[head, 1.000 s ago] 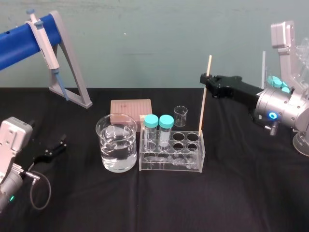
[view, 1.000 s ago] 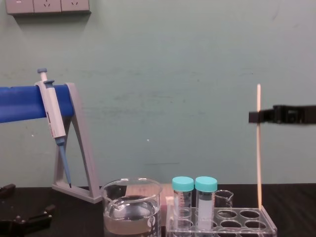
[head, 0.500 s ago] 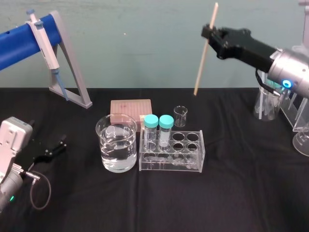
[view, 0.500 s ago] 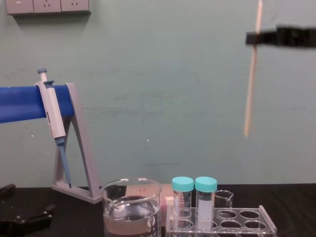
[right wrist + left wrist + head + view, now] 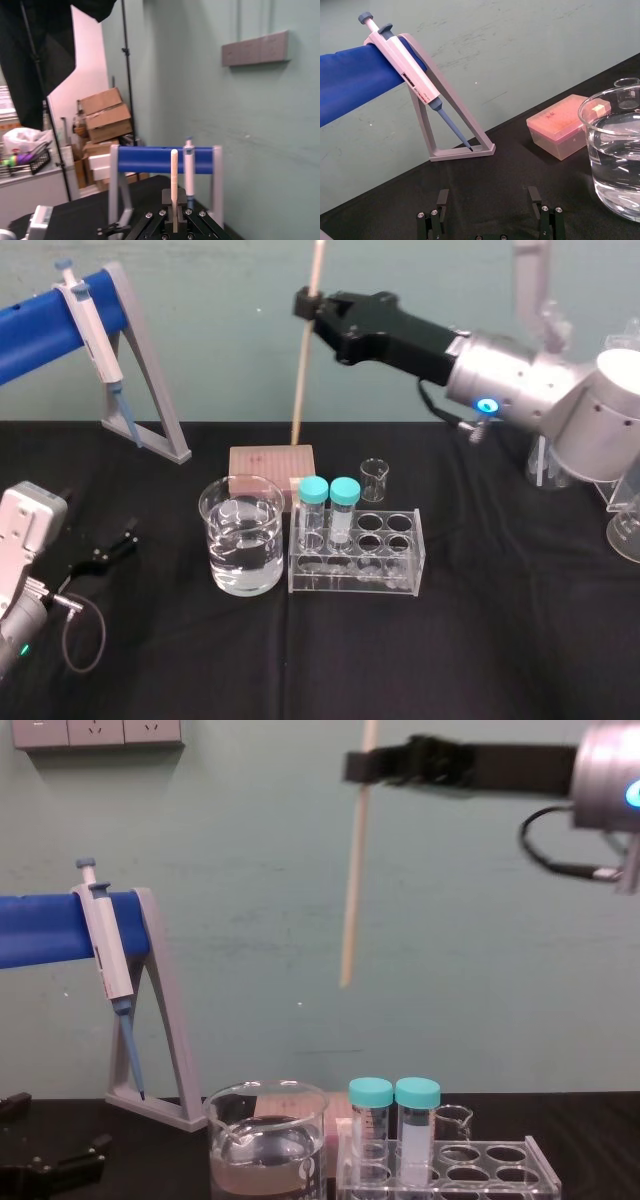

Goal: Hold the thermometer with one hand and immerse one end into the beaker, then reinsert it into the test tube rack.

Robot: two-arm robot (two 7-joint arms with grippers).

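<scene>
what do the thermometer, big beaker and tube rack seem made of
The thermometer, held by the right gripper: matte opaque cream rod; plastic or coated glass, unclear. The beaker: probably glass, clear, glossy highlights, water shows through. The rack: clear acrylic-looking plastic, flat sharp-edged plates. The left gripper sits parked low left.

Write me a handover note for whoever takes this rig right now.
Right gripper: shut on thermometer near its top, held high, slightly tilted, tip well above the beaker.
Left gripper: open, low on the left, idle.
Rack: right of beaker, two capped tubes in it.
Done: thermometer out of rack.
Left: dip tip in beaker, reinsert in rack.
</scene>
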